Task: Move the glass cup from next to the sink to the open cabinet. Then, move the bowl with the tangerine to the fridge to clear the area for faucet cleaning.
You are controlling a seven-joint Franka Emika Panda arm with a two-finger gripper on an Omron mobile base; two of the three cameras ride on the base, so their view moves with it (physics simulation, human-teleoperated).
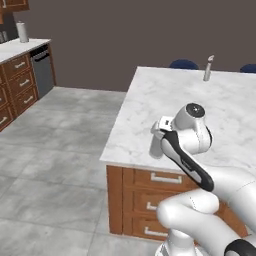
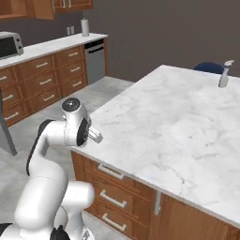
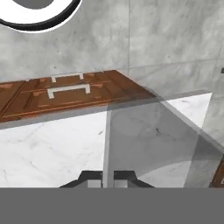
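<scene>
Claw (image 3: 103, 178), low in the hand view, is pinching the glass cup (image 3: 151, 144), a translucent grey shape over the marble surface (image 3: 48, 148); light, rigid, slick and breakable, it seems best gripped across its straight wall.

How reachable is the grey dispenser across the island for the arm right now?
Probably not reachable. The dispenser stands at the far edge of the island top, while the claw sits over the near corner. Nothing blocks the way, but the claw looks shut on the glass cup.
</scene>
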